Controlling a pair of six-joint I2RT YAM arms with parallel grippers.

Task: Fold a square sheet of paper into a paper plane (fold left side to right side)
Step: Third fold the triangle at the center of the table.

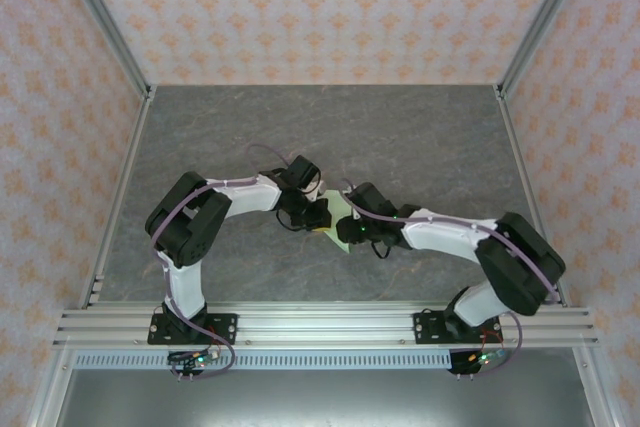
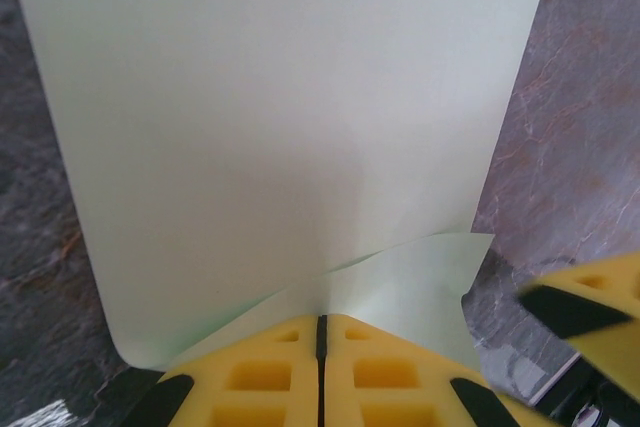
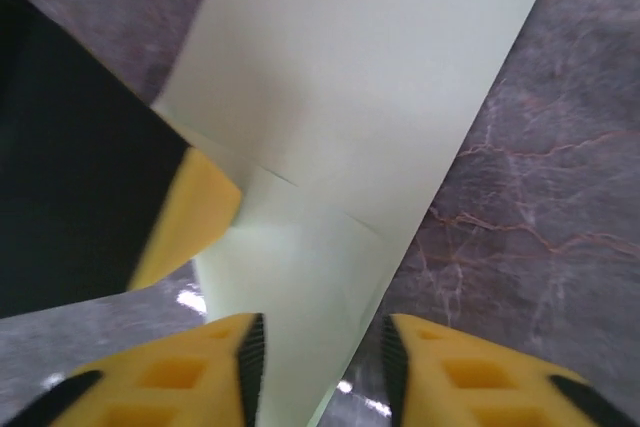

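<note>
The square sheet of paper, pale green, lies on the grey table between the two arms. In the left wrist view the sheet is bent over, and two layers run into my left gripper, whose yellow fingers are shut on its near edge. My right gripper is open with a narrow creased part of the sheet lying between its fingers, apart from both pads. In the top view the left gripper and the right gripper stand close together over the sheet. The paper plane is not yet finished.
The grey marbled table is walled in by patterned panels and aluminium posts. A yellow finger of the right gripper shows beside the sheet in the left wrist view. A left finger touches the sheet in the right wrist view.
</note>
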